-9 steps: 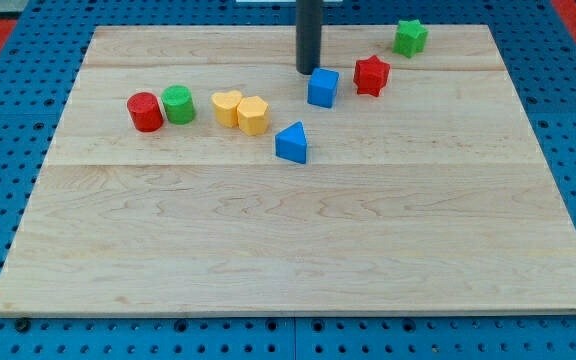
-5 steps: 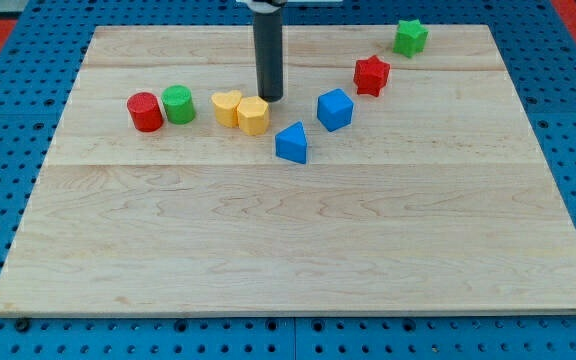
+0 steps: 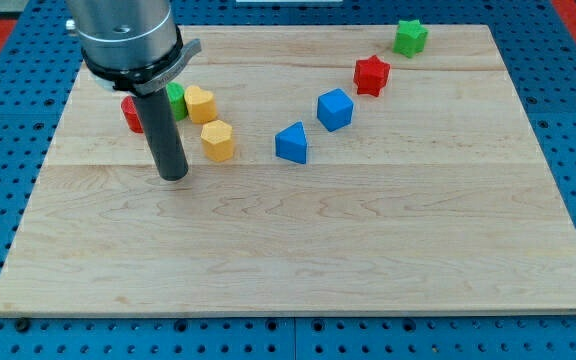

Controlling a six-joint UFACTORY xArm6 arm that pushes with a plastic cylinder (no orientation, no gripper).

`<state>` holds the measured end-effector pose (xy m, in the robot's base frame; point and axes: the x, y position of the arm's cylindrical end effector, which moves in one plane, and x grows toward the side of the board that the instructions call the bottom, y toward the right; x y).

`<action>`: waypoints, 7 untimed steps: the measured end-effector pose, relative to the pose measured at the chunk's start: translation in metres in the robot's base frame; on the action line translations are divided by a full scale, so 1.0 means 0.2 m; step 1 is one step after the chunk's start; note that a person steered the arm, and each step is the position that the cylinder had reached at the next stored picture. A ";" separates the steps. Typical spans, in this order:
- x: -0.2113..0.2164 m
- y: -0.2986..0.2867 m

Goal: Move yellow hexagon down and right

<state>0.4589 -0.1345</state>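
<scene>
The yellow hexagon [image 3: 218, 140] lies on the wooden board [image 3: 298, 250] left of centre. My tip [image 3: 173, 175] rests on the board just to the hexagon's lower left, a small gap apart. A second yellow block [image 3: 200, 104], heart-like in shape, lies above the hexagon, next to the green cylinder [image 3: 177, 99]. The red cylinder [image 3: 131, 113] is partly hidden behind the rod.
A blue triangular block [image 3: 291, 144] lies right of the hexagon. A blue cube [image 3: 335, 109], a red star [image 3: 371, 75] and a green star [image 3: 410, 37] trail toward the view's top right. The board sits on a blue pegboard.
The rod has swept from the top centre to the left and down. The yellow hexagon moved down and left, the heart-like yellow block moved left, and the blue cube shifted right and down.
</scene>
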 end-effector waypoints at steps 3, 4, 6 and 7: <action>-0.41 0.07; -0.31 0.33; -0.16 0.35; -0.25 0.23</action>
